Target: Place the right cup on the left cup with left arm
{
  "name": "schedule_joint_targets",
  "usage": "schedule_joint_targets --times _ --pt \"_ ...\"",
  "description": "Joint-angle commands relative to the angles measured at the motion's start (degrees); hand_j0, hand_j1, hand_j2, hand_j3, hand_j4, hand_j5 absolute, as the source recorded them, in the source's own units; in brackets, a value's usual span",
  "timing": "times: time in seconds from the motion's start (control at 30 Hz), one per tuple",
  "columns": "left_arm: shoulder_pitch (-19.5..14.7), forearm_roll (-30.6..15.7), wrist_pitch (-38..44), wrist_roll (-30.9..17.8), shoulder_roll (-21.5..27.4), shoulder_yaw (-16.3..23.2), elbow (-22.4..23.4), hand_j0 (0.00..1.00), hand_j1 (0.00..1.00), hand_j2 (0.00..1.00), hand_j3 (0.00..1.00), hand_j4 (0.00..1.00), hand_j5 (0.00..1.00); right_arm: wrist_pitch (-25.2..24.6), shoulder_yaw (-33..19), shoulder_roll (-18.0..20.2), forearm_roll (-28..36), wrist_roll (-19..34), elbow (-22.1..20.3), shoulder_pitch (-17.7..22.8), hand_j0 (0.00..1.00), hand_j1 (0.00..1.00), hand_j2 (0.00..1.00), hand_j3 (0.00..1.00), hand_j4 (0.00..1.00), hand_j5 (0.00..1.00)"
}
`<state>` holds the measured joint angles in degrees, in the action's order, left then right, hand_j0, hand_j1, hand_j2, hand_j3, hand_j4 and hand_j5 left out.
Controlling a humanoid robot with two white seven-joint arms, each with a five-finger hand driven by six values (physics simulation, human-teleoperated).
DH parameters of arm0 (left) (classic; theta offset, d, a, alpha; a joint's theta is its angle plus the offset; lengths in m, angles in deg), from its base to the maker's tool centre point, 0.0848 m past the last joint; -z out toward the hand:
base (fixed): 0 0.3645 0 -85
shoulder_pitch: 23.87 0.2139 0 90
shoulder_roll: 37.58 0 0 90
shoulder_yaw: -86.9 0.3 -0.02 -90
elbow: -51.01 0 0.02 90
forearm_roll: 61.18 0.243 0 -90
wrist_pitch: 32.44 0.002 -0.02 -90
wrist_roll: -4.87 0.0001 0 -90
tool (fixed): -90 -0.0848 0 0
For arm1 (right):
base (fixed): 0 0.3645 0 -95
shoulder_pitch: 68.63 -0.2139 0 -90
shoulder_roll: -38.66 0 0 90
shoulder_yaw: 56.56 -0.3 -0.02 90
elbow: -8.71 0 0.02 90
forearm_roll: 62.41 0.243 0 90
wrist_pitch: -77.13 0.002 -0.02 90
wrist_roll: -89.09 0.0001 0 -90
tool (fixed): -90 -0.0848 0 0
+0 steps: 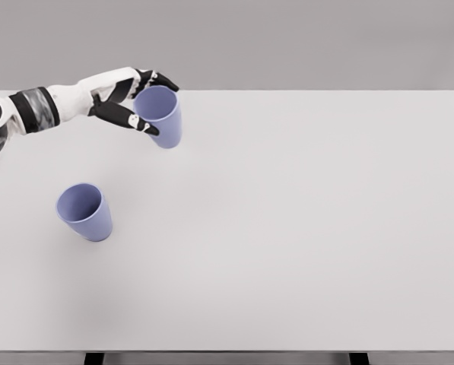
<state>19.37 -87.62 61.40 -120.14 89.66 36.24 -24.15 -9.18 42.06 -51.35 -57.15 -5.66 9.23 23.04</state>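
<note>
Wrapping round the rim, the dark fingers [128, 116] of the left hand [124, 99] are closed on one purple cup [161, 115], thumb one side, the rest the other, holding it up near the table's far left edge. From where I stand the grip looks high and shallow, so the cup could tip or slip as it travels. The other cup [85, 211] stands upright on the white table [303, 228], well apart and nearer the front. A skewed descent might knock it over rather than nest.
</note>
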Motion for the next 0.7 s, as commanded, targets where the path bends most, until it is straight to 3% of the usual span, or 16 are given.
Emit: schedule_joint_targets --times 0.0,0.4,0.67 --pt "0.09 -2.38 1.08 0.01 2.83 -0.06 -3.41 0.68 0.68 0.68 0.68 0.68 0.68 0.0 0.0 0.01 0.01 0.0 0.0 -0.09 1.0 1.0 1.0 1.0 1.0 1.0" --pt "1.05 -9.24 1.08 0.01 14.6 -0.14 -15.01 0.69 0.69 0.69 0.69 0.69 0.69 0.0 0.0 0.01 0.01 0.0 0.0 -0.09 1.0 1.0 1.0 1.0 1.0 1.0" --pt "1.49 -13.37 1.08 0.01 21.11 -0.32 -19.67 0.69 0.69 0.69 0.69 0.69 0.69 0.0 0.0 0.01 0.01 0.0 0.0 0.0 1.0 1.0 1.0 1.0 1.0 1.0"
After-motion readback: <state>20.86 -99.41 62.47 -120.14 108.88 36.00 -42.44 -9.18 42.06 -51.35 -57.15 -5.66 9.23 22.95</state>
